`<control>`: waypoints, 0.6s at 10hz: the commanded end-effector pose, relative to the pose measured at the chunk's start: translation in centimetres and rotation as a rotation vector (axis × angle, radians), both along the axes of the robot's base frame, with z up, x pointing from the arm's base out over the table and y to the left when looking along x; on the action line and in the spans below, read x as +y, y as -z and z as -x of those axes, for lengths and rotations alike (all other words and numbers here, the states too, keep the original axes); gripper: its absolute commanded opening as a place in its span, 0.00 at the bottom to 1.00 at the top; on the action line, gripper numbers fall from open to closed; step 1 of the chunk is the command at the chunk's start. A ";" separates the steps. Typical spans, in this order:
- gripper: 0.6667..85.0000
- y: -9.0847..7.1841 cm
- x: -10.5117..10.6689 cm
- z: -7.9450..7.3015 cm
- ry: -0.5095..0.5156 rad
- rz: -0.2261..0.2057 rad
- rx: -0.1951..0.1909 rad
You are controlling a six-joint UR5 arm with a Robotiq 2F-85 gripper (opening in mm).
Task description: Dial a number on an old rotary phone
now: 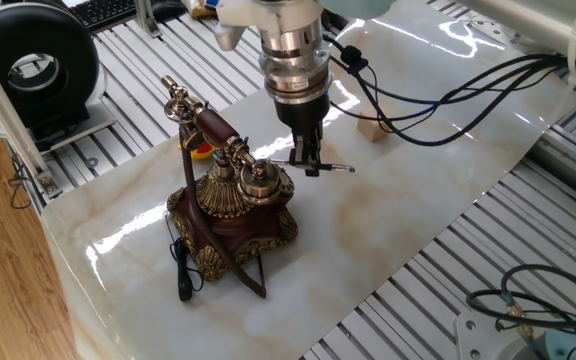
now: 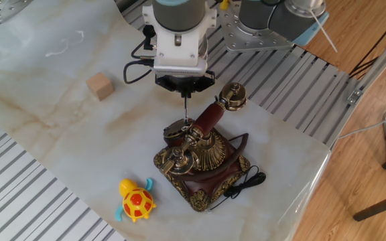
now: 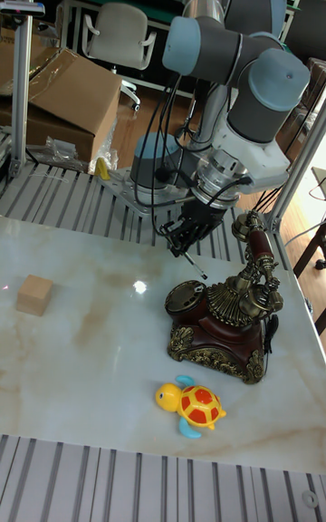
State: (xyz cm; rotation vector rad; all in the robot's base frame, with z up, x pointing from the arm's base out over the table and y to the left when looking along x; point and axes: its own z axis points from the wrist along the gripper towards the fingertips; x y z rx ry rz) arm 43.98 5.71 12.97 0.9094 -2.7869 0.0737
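The old rotary phone (image 1: pixel 230 205) stands on the marble sheet, dark red-brown wood with brass trim, its handset (image 1: pixel 213 128) resting across the cradle. My gripper (image 1: pixel 307 163) hangs just beside the phone's dial side, shut on a thin dark rod (image 1: pixel 333 166). In the other fixed view the rod (image 2: pixel 185 110) points down from the gripper (image 2: pixel 184 90), its tip just over the dial (image 2: pixel 177 131) of the phone (image 2: pixel 200 161). The tall fixed view shows the gripper (image 3: pixel 186 246) left of the handset, above the phone (image 3: pixel 222 318); whether the tip touches the dial I cannot tell.
A small wooden cube (image 2: pixel 100 86) lies on the sheet away from the phone. A yellow and orange toy turtle (image 2: pixel 136 201) sits near the phone's base. The phone's black cord (image 1: pixel 182 270) trails off its front corner. Arm cables (image 1: pixel 448 90) hang over the back of the table.
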 end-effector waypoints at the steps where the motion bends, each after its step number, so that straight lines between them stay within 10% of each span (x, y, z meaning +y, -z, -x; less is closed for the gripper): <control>1: 0.01 0.2 -0.5 -0.2 -0.039 0.034 0.001; 6: 0.01 1.0 -1.5 -0.9 -0.127 0.081 0.002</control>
